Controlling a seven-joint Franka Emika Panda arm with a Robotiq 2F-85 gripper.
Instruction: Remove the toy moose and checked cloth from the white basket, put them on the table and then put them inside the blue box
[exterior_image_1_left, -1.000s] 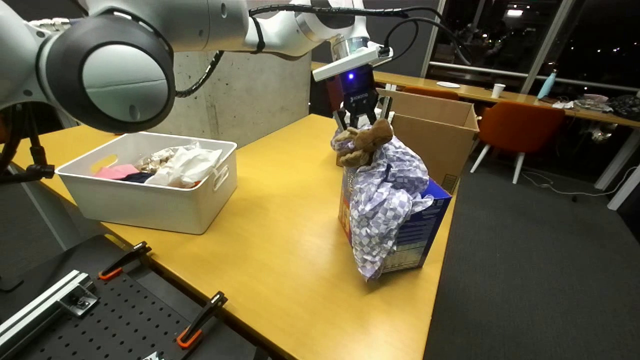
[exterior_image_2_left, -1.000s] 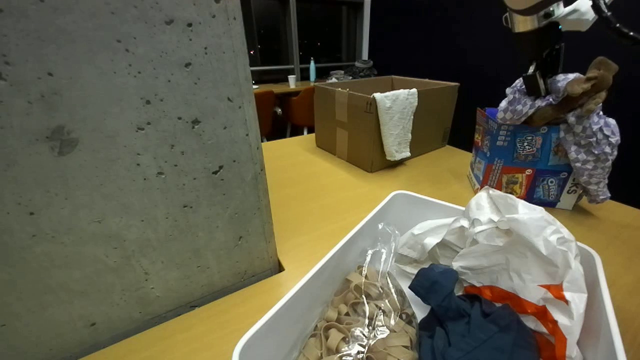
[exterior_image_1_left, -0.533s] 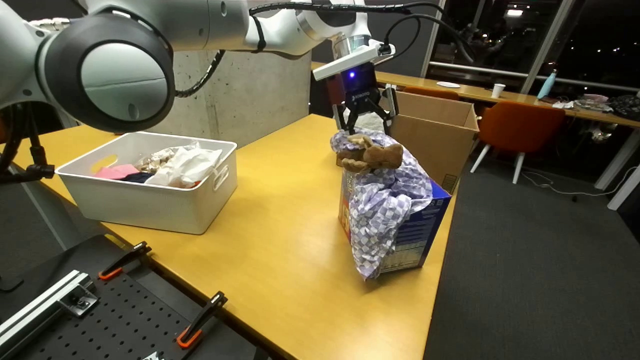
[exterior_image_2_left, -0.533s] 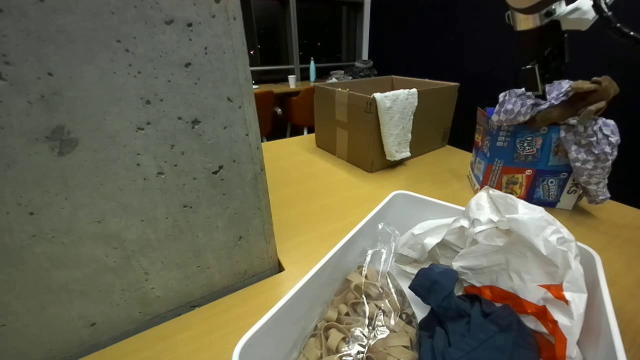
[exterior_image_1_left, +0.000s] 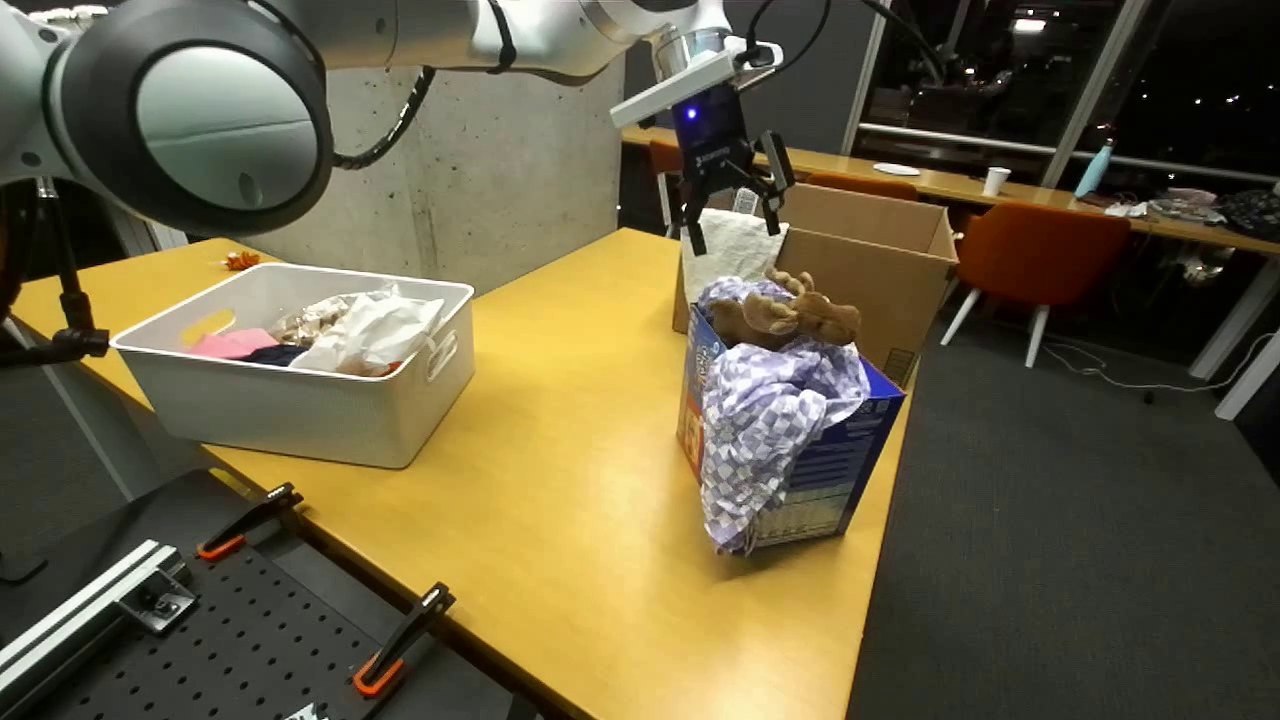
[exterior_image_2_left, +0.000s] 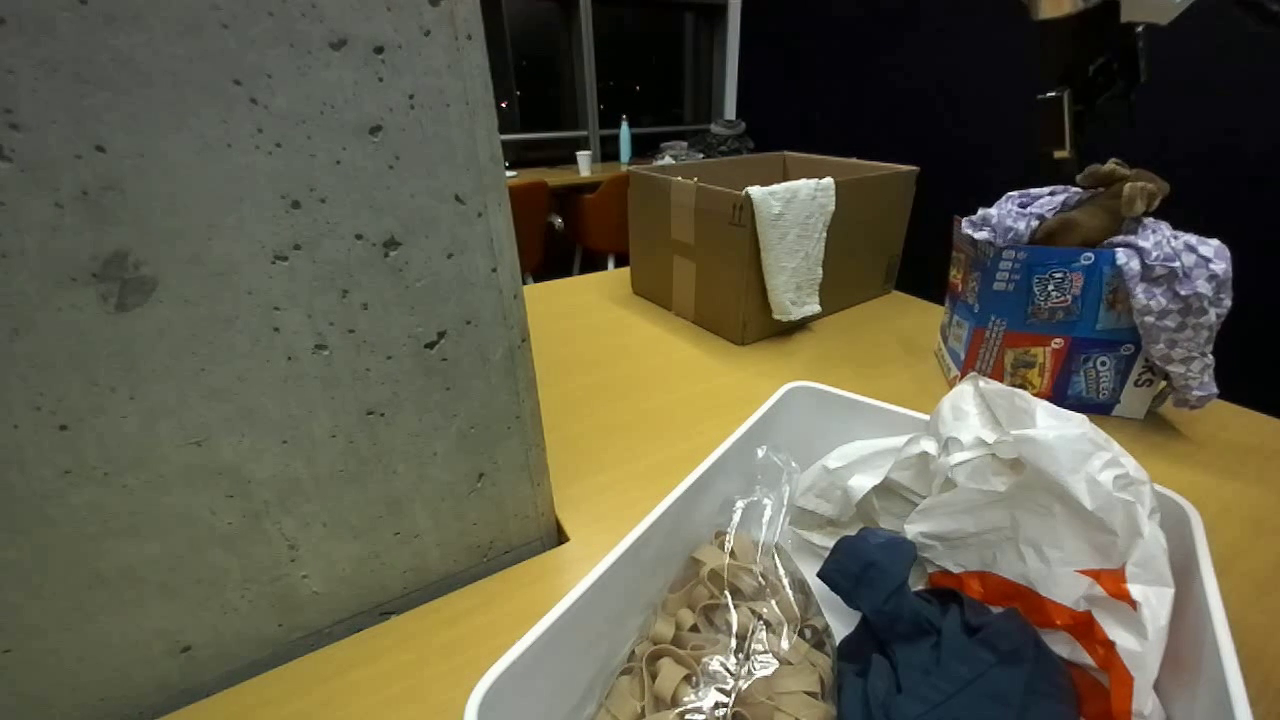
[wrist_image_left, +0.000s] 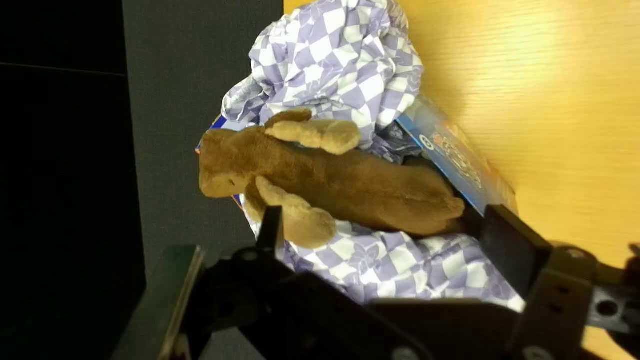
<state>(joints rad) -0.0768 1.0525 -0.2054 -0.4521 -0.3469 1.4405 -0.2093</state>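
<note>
Atop the box, right of the basket on the desk, the moose lies amid draping cloth; the jaws hang above, spread apart.

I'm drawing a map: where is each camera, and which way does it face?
Exterior view: near the black bench, facing across the table; arm and gripper show.
Exterior view: by the white basket, facing the brown box; only the arm's end shows.
Wrist view: on the arm, facing down at the toy moose; fingers show.
Both exterior views share the blue box.
</note>
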